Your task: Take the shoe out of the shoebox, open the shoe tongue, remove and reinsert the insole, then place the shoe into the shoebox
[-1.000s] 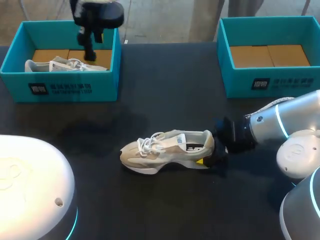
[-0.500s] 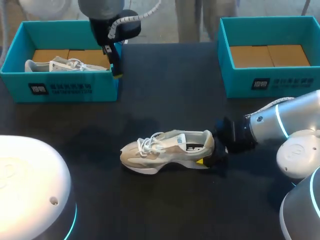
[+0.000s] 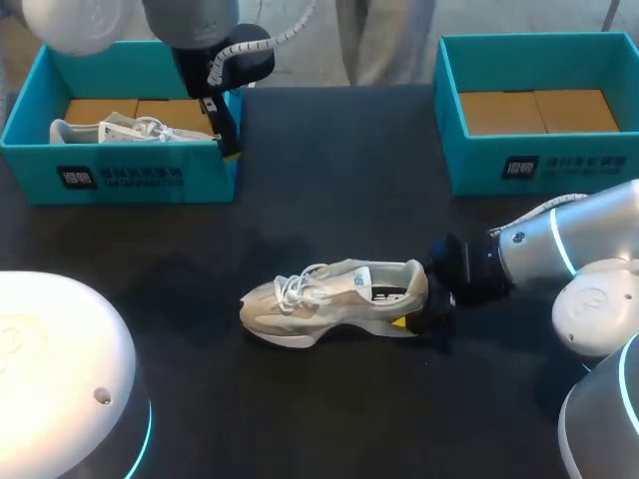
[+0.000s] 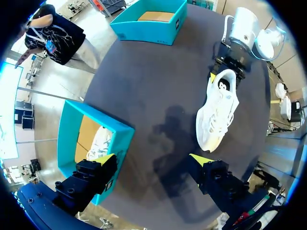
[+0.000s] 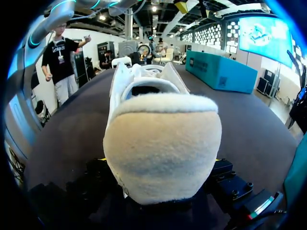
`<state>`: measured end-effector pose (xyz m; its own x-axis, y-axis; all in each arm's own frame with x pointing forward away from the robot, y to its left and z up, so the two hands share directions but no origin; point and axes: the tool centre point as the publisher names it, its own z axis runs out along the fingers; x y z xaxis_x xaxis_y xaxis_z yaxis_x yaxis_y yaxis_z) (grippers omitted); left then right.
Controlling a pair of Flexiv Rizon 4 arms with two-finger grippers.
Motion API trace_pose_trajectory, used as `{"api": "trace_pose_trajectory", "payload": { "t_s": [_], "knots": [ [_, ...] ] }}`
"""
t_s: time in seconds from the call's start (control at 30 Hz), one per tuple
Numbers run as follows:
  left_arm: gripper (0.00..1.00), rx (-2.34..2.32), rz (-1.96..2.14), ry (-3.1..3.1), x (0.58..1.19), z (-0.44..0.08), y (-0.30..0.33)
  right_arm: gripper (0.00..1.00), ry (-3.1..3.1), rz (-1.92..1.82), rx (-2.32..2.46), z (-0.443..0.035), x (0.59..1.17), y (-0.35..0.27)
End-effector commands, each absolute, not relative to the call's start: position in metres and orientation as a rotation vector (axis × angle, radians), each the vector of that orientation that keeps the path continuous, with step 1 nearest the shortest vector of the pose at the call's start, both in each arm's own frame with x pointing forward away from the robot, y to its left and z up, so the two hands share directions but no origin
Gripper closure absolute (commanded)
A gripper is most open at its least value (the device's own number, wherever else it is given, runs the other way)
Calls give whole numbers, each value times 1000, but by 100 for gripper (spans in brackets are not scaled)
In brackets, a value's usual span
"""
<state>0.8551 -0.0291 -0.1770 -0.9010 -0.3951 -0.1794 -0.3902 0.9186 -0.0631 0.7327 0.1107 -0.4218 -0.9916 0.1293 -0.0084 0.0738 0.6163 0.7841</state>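
Clamping the labelled shoe (image 3: 329, 297): right gripper (image 3: 414, 311).

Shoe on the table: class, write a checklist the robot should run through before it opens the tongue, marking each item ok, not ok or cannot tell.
1. The shoe is out of its box and upright on the table: ok.
2. The right gripper is shut on the heel: ok.
3. The left gripper has open, empty fingers: ok.
4. The left gripper is at the tongue: not ok, it hangs by the left shoebox.
5. The insole is seated inside: cannot tell.
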Motion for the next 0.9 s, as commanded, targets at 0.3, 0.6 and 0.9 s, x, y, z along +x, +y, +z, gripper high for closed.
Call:
{"api": "trace_pose_trajectory", "payload": {
  "t_s": [0.3,0.6,0.9],
  "knots": [
    [0,-883,-56,2849,950,-160,52,100,2768,1333,175,-424,731,110],
    [0,-1090,-136,2772,922,-157,49,100,2768,1333,175,-424,731,110],
    [0,-1056,-60,2770,915,-159,38,100,2768,1333,175,-424,731,110]
  ]
}}
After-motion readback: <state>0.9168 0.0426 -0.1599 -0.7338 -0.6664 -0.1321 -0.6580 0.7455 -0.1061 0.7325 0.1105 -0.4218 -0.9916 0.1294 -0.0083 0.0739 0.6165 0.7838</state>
